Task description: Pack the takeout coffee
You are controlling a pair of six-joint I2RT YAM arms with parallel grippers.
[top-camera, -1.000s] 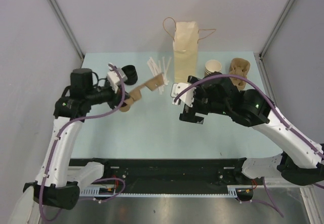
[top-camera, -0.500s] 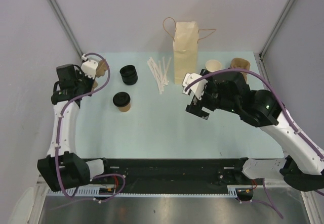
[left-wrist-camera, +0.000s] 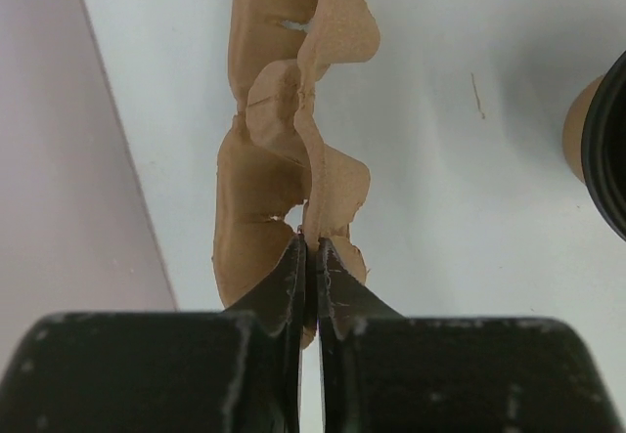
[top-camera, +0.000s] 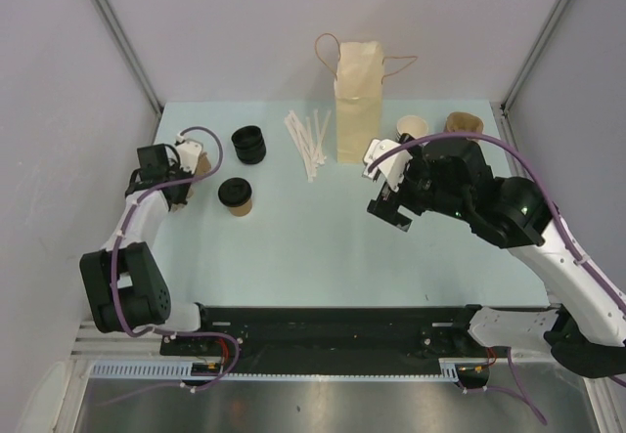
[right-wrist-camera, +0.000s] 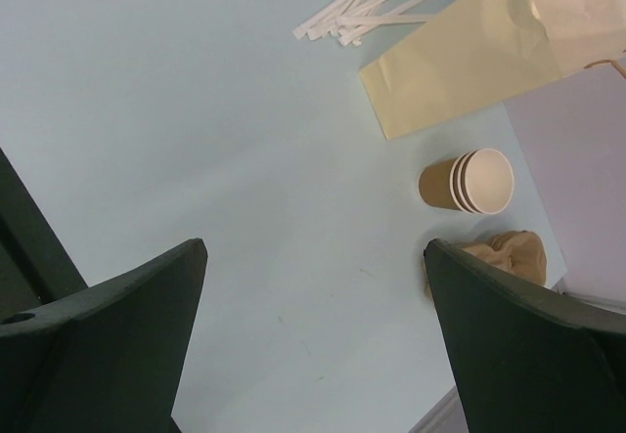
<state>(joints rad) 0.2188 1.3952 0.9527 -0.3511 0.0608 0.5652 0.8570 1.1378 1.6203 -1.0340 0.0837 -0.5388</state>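
Top external view: coffee cup [top-camera: 235, 195], black lid on, stood on table [top-camera: 313, 238] left of centre, well apart from upright paper bag [top-camera: 358, 86]. Left gripper [left-wrist-camera: 311, 249] pinched tight on rim of pulp cup carrier [left-wrist-camera: 279, 140] by table's left edge. Right gripper [right-wrist-camera: 315, 257] spread wide, holding nothing. Step, as judged: readying carrier. Next you likely needed carrier laid flat and cup seated. Bag's inside hidden; carrier held no cup.
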